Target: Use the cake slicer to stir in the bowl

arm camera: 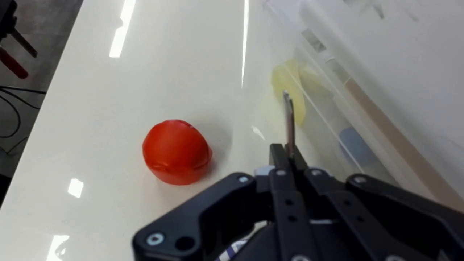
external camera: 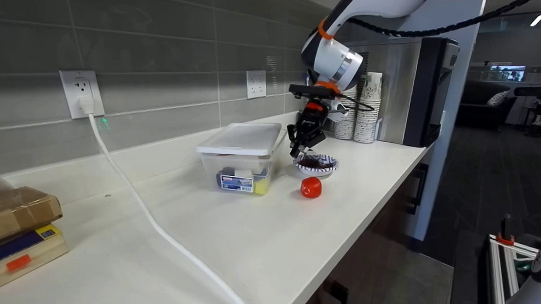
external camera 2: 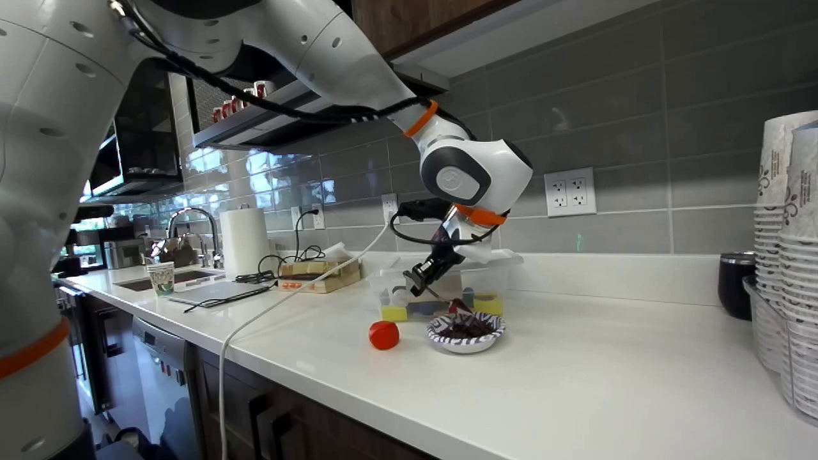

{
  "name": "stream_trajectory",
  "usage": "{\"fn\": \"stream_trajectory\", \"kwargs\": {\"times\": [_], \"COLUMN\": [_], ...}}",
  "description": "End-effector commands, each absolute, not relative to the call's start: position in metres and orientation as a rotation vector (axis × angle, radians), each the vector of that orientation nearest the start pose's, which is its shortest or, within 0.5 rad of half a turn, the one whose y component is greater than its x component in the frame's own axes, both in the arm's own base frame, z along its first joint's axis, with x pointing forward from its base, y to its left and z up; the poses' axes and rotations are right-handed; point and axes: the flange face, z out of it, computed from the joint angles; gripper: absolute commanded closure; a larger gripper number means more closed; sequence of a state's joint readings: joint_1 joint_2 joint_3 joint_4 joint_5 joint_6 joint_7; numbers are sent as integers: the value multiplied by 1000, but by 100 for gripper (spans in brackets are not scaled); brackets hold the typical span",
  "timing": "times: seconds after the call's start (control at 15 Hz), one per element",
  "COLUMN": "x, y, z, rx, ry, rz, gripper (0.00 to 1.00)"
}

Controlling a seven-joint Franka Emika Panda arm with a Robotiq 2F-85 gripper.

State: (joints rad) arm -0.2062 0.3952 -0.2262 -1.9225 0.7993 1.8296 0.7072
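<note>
My hand [arm camera: 289, 151] grips the cake slicer [arm camera: 290, 125], angled down toward the patterned bowl [external camera 2: 465, 347] w/ dark contents [external camera 2: 466, 330], on the worktop [external camera 2: 607, 370] nr. 1 red ball [external camera 2: 383, 335] & 1 lidded box [external camera: 236, 149].

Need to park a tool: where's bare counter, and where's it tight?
Bare counter: between the bowl and the stacked cups; also the stretch between the red ball, the white cable and the front edge.
Crowded: around the bowl, where the plastic box, the red ball and the end effector, holding the cake slicer, sit close together.
</note>
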Motion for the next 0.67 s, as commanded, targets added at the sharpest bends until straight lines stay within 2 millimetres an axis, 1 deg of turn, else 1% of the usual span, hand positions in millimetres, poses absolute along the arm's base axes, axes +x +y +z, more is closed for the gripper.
{"fn": "stream_trajectory", "kwargs": {"times": [0.0, 0.13, 0.4, 0.6], "x": [553, 555, 556, 553], "y": [-178, -172, -154, -141], "z": [275, 274, 275, 280], "rx": [-1746, -1716, -1678, -1713], "ry": [1689, 1654, 1596, 1577], "rz": [640, 652, 710, 790], "gripper": [99, 99, 99, 99]}}
